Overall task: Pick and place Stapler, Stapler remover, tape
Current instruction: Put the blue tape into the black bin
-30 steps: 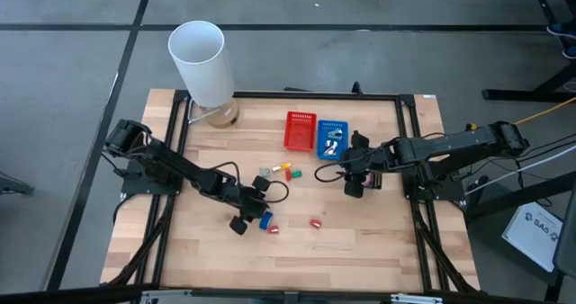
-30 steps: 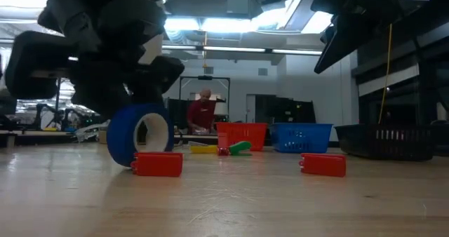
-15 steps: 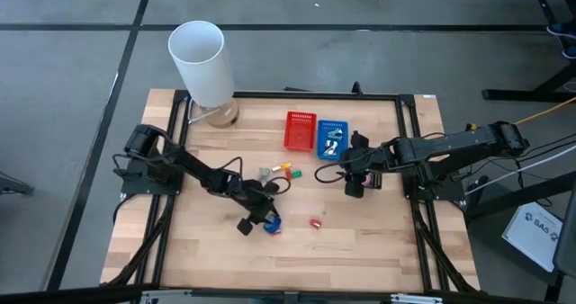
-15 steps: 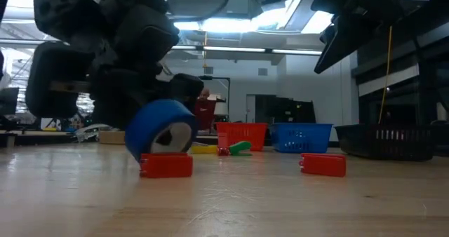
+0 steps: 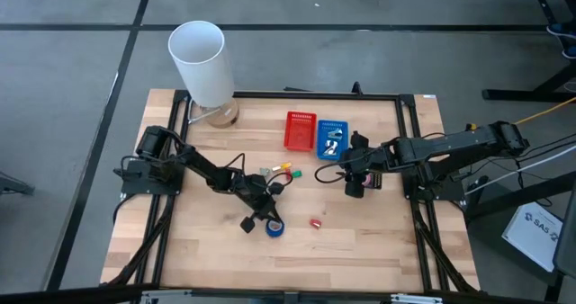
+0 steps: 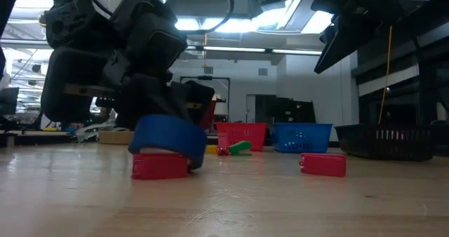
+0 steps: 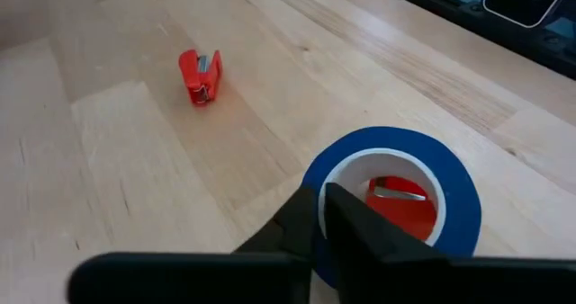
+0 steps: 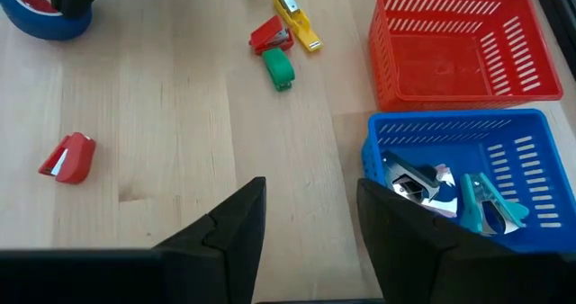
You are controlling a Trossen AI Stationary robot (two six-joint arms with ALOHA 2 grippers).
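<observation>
A blue roll of tape [image 5: 274, 228] lies tipped over a small red stapler [image 7: 396, 201], which shows through its hole; in the low view the tape [image 6: 168, 135] leans on that red stapler [image 6: 160, 166]. My left gripper [image 7: 319, 216] is shut at the roll's rim, on the side toward its arm. A second red stapler [image 5: 316, 222] lies on the table to the right. My right gripper [image 8: 310, 219] hangs open above the table next to the blue basket [image 5: 331, 138], with nothing between its fingers. A teal stapler remover [image 8: 486, 205] lies in that basket. My left gripper's shut fingertips [image 7: 306, 212] stand at the blue tape's rim [image 7: 301, 183] on the side toward the arm, slanting down from the table's left. They hide the spot, so I cannot tell whether they touch it. Nothing is between the fingers.
A red basket [image 5: 301, 129] stands left of the blue one at the back. Yellow, red and green small pieces [image 8: 281, 36] lie in a cluster near the middle. A tall white cylinder [image 5: 200, 61] stands at the far left corner. Bare wood lies along the near edge.
My left gripper has moved toward the table's right edge, against the blue tape. The roll stood on its edge beside the red stapler a second ago; it has tipped over and now lies slanted on top of that stapler, ringing it. My right arm has kept still.
</observation>
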